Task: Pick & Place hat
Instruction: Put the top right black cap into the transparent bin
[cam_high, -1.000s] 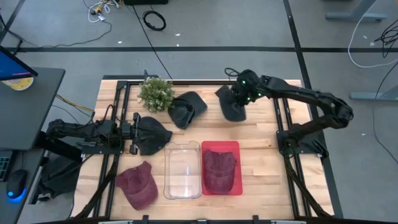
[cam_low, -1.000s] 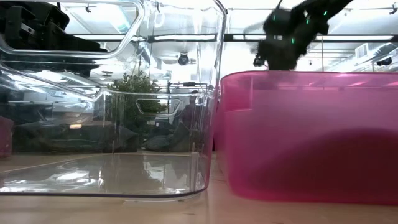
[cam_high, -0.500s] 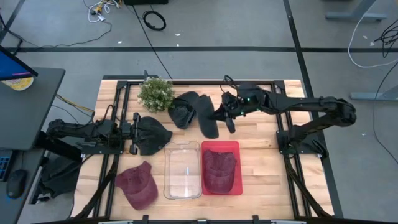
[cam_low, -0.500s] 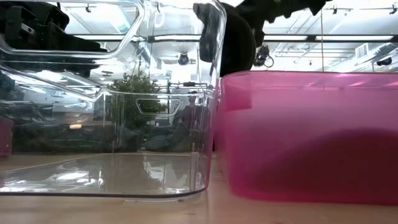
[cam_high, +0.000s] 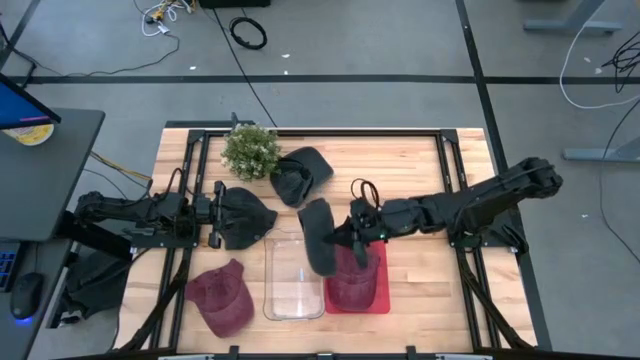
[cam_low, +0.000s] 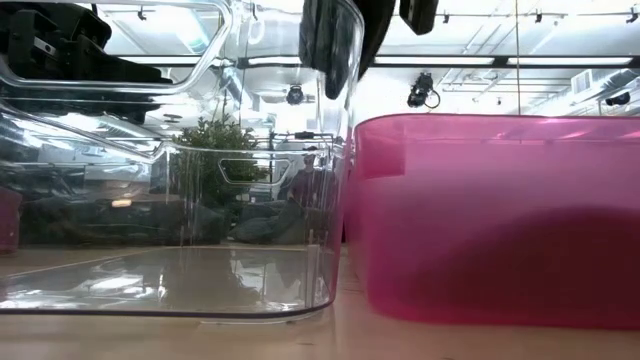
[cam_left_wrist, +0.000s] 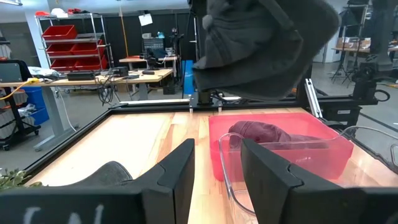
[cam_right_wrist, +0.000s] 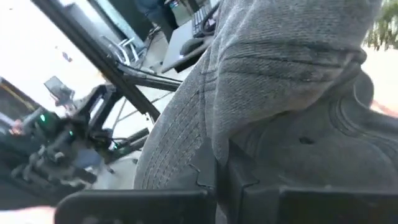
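My right gripper (cam_high: 353, 232) is shut on a dark grey hat (cam_high: 318, 236), which hangs in the air over the clear bin (cam_high: 294, 290) and the edge of the red bin (cam_high: 380, 300). The low view shows the hat (cam_low: 335, 40) above the clear bin's right wall. A maroon hat (cam_high: 350, 272) lies inside the red bin. My left gripper (cam_high: 214, 216) stands open and level at the table's left side, nothing between its fingers (cam_left_wrist: 180, 171); another dark hat (cam_high: 248, 215) lies on the table right beside it. My right gripper pinches the dark grey hat's bunched fabric (cam_right_wrist: 249, 124) between its two fingers, at the hat's side nearest the arm (cam_high: 340, 238). The fingers come nearly level from the table's right. The hat hangs below and beyond them, clear of both bins.
A third dark hat (cam_high: 300, 172) lies at the table's far middle beside a small green plant (cam_high: 250, 150). A maroon hat (cam_high: 222, 298) lies near the front left corner. Black frame rails (cam_high: 450, 180) run along the table's sides.
My right gripper has swung from the table's far side toward the near edge and to the left, carrying the dark grey hat clear of the table from the far right area to above the two bins. It has stayed shut on the hat.
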